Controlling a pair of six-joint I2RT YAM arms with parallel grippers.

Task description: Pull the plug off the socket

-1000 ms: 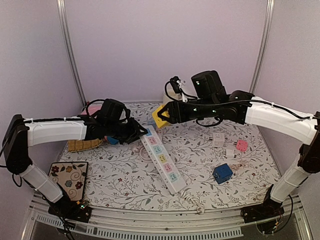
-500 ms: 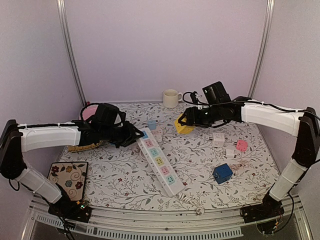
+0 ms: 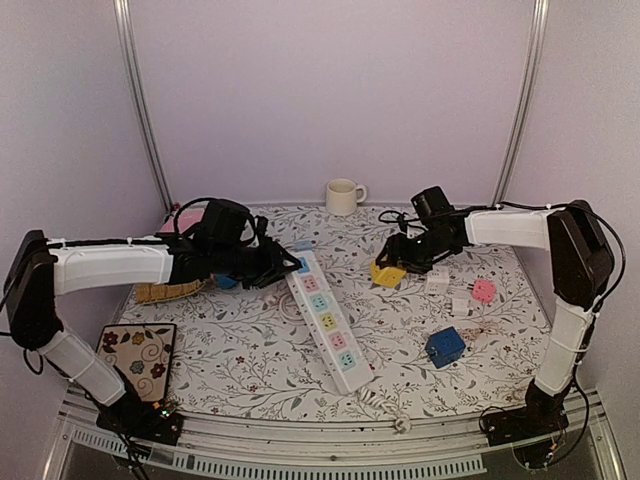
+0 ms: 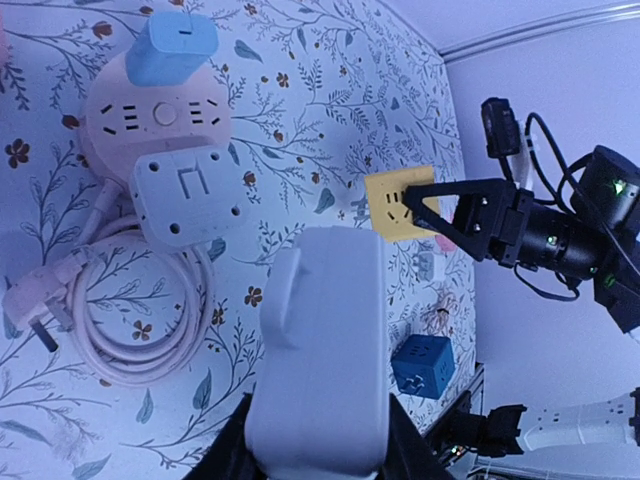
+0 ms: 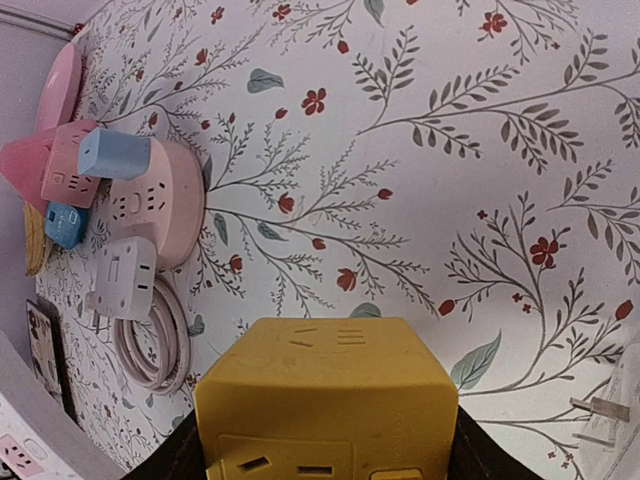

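Starting at the left, a square dark mat with a flower pattern (image 3: 138, 350) lies flat on the floral-print tabletop (image 3: 250, 360). Beyond it the left gripper (image 3: 280, 267) is clenched on the far end of the long white plastic power strip (image 3: 324, 322), whose row of pastel sockets runs diagonally toward the near edge. In the left wrist view the strip's white body fills the space between the fingers. Past that end, the same view shows a round pink plastic socket hub (image 4: 150, 125) with a light-blue plug (image 4: 172, 48) and a white plug (image 4: 185, 195) seated in it, and a coiled pink cord (image 4: 130, 310) beside it. A cream ceramic mug (image 3: 343, 195) stands upright at the back. Right of the power strip, and apart from it, the yellow cube-shaped plastic plug (image 5: 325, 390) is grasped between the jaws of the right gripper (image 3: 393, 266), low over the table. Whether the yellow plug touches the cloth I cannot tell. Nearer the front a dark-blue plastic cube (image 3: 444, 346) rests on the table, and a small pink plug (image 3: 484, 291) lies farther right.
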